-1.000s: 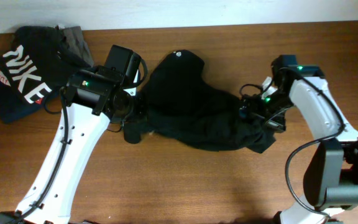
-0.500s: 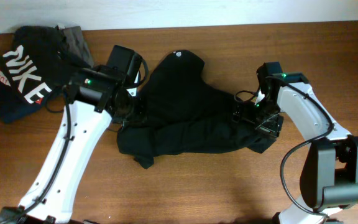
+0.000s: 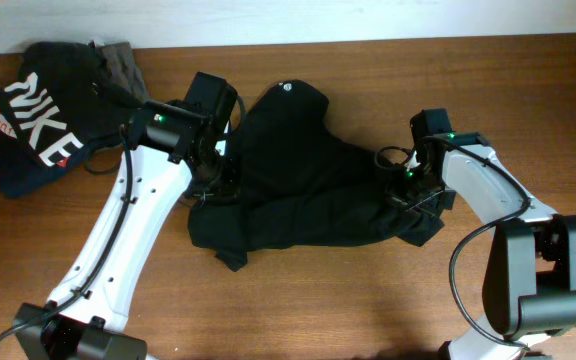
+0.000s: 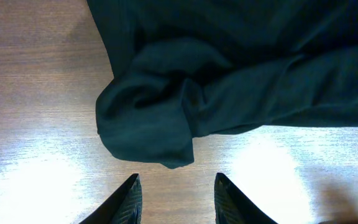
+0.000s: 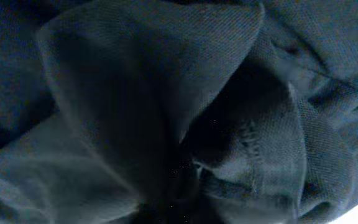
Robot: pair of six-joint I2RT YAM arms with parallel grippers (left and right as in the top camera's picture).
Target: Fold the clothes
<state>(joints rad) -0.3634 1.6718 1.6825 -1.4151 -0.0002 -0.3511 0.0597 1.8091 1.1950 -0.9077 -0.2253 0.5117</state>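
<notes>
The plain black soft-fabric trousers lie rumpled in the middle of the brown wooden tabletop (image 3: 318, 310), one leg toward the far edge. We see their left corner, bunched up a second ago, now dropped onto the table. The left fingers (image 4: 128, 202) have parted and hold nothing. The right fingers (image 3: 411, 192), wide a moment ago, have clamped on the trousers' right edge. We judge that spreading continues, with no fold yet.
</notes>
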